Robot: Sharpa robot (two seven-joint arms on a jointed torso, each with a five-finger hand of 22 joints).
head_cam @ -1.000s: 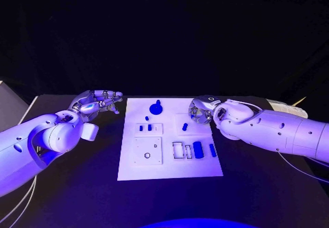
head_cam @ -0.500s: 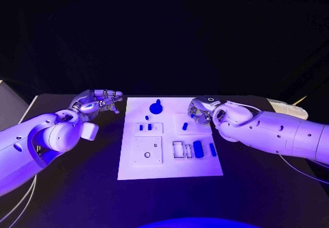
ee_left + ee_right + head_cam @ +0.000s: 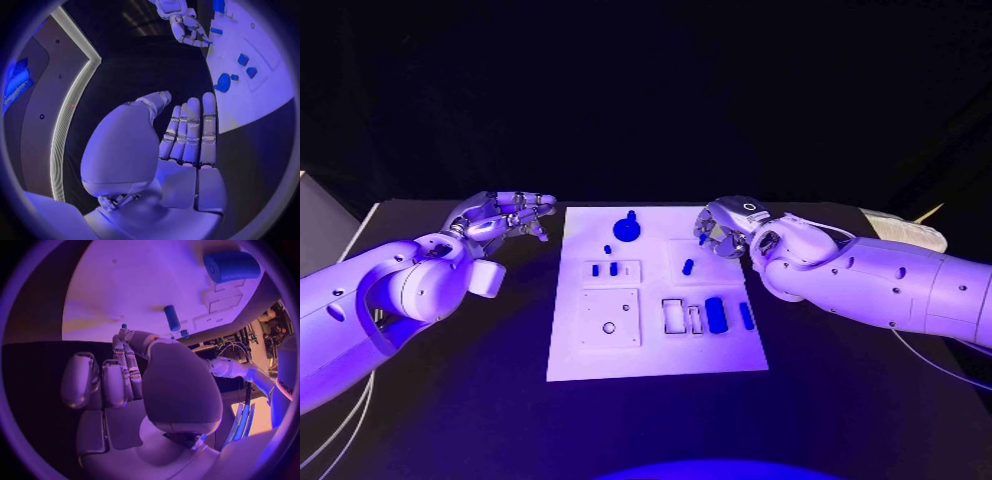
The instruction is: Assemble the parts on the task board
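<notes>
- We take the white board (image 3: pixel 656 290) in the middle of the black table (image 3: pixel 473 400) as our landmark; the blue parts lie on it: a round knobbed piece (image 3: pixel 627 228) at its far end, a short peg (image 3: pixel 688 266) towards its right edge, and a larger block (image 3: pixel 717 314) nearer us.
- Our right hand (image 3: pixel 720 231) hovers at the board's far right corner, just beside the peg, fingers curled inward and holding another small blue peg.
- Our left hand (image 3: pixel 503 213) hangs off the board's far left corner, fingers straight and together, empty.
- To do this step well, we judge the right hand should keep its grip on the small peg it holds and carry it to its place, without nudging neighbouring parts.
- Beyond the table the room is dark; a pale object (image 3: pixel 906 232) lies past the board's right side.
</notes>
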